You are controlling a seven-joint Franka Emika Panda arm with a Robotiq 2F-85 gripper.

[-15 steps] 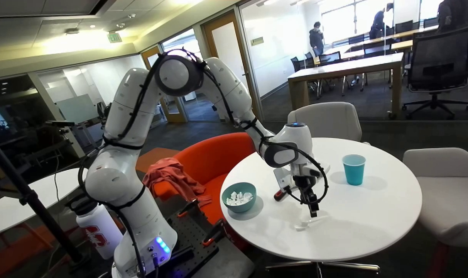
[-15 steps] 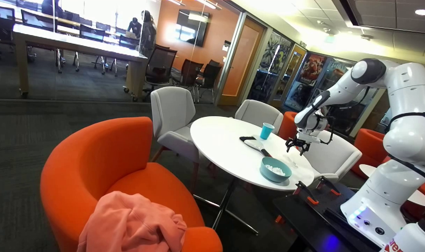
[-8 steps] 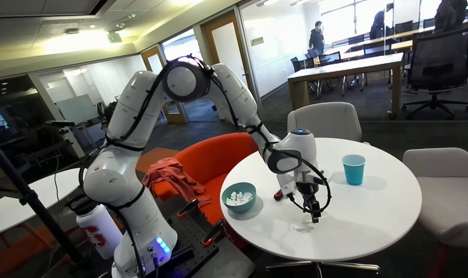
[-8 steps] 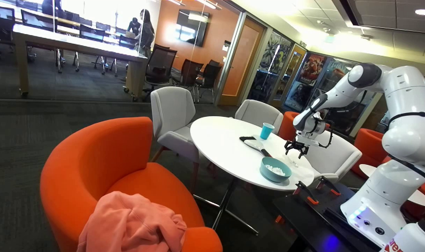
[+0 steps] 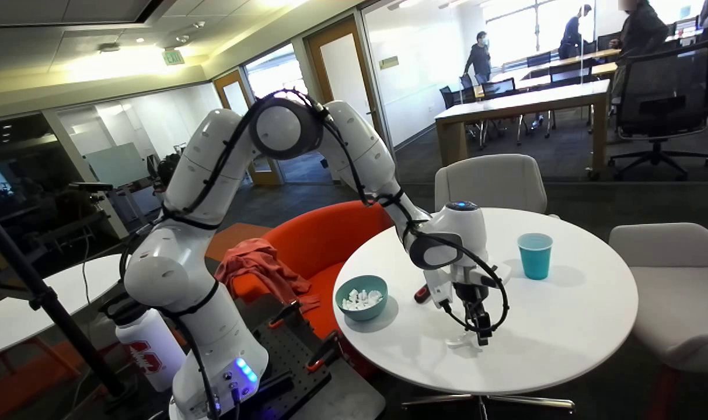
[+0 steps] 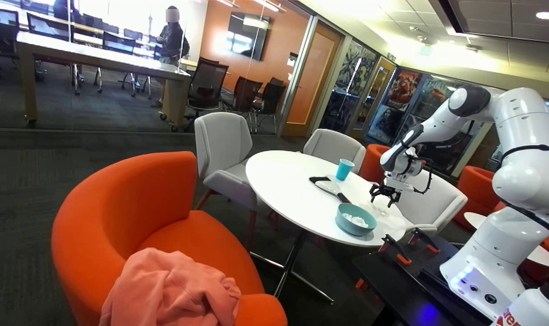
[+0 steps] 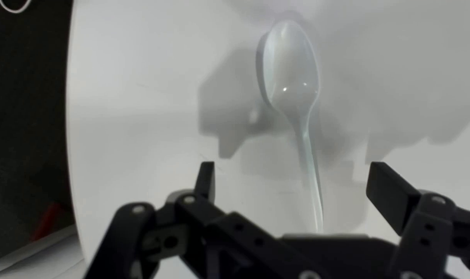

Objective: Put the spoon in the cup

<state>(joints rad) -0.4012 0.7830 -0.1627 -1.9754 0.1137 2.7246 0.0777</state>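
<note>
1. The spoon [image 7: 296, 104] is seen lying on the counter [image 5: 587, 326], its handle pointed toward six o'clock in the wrist view.
2. The claw [image 7: 293, 170] is spread wide over the handle, nothing gripped.
3. In an exterior view, the cup [image 5: 534, 259] is placed at one o'clock from the claw.

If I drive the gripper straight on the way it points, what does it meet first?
Probably the tabletop: the gripper points down, open, its fingers on either side of the spoon's handle in the wrist view. Its height is hard to judge.
</note>
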